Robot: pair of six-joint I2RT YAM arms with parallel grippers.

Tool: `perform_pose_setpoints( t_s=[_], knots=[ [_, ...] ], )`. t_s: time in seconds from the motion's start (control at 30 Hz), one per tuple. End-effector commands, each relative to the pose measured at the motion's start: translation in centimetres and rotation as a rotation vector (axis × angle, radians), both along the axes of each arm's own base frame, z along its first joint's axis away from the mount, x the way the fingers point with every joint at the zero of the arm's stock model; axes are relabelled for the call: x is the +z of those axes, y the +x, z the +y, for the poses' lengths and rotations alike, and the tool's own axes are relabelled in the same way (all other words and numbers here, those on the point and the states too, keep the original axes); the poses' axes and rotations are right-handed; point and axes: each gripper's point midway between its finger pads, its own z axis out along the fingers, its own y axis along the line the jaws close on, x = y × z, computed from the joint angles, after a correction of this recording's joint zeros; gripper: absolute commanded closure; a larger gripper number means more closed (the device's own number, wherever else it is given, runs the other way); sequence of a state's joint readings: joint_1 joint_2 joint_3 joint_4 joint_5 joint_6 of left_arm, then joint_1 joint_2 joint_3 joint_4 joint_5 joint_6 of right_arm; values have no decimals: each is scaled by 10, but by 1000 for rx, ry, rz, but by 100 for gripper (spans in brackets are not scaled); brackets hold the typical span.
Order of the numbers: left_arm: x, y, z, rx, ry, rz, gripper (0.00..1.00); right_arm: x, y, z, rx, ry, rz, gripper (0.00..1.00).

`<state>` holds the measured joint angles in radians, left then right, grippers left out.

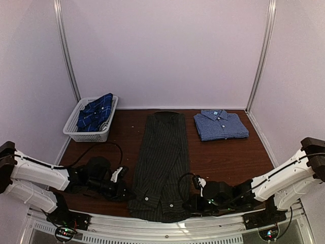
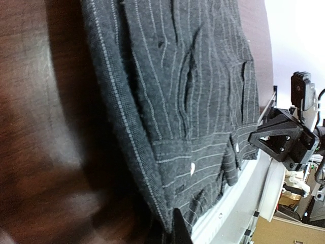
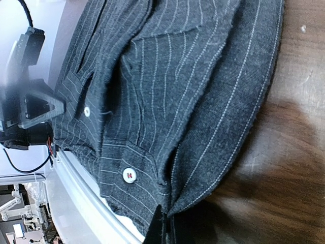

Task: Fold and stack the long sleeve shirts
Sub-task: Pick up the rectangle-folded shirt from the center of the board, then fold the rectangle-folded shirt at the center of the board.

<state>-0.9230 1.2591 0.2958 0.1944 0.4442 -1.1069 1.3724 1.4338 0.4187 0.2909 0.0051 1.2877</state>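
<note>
The charcoal-black pinstripe shirt (image 1: 162, 160) lies folded into a long strip down the middle of the table, its near end at the front edge. My left gripper (image 1: 125, 191) is at its near left corner, and in the left wrist view (image 2: 176, 231) it is shut on the shirt's edge (image 2: 167, 101). My right gripper (image 1: 192, 203) is at the near right corner, and in the right wrist view (image 3: 163, 227) it is shut on a fold of the shirt's edge (image 3: 203, 91). The blue-and-white check shirt (image 1: 221, 125) lies folded at the back right. The navy plaid shirt (image 1: 95, 113) sits bundled in the basket.
The white mesh basket (image 1: 84, 134) stands at the back left. The wooden table (image 1: 228, 160) is walled by white panels on three sides. A metal rail (image 1: 167, 226) runs along the front edge, right under the shirt's near end.
</note>
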Motion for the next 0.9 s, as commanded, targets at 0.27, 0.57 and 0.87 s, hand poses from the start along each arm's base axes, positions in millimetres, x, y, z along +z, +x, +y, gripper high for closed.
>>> perform_pose_setpoints(
  t_s=[0.27, 0.57, 0.87],
  knots=[
    [77, 42, -14, 61, -168, -60, 100, 80, 61, -1, -93, 111, -156, 100],
    [107, 143, -16, 183, -273, -82, 100, 127, 174, -8, -214, 146, -294, 100],
    [53, 234, -21, 273, -218, -44, 100, 82, 264, -18, -272, 59, -265, 100]
  ],
)
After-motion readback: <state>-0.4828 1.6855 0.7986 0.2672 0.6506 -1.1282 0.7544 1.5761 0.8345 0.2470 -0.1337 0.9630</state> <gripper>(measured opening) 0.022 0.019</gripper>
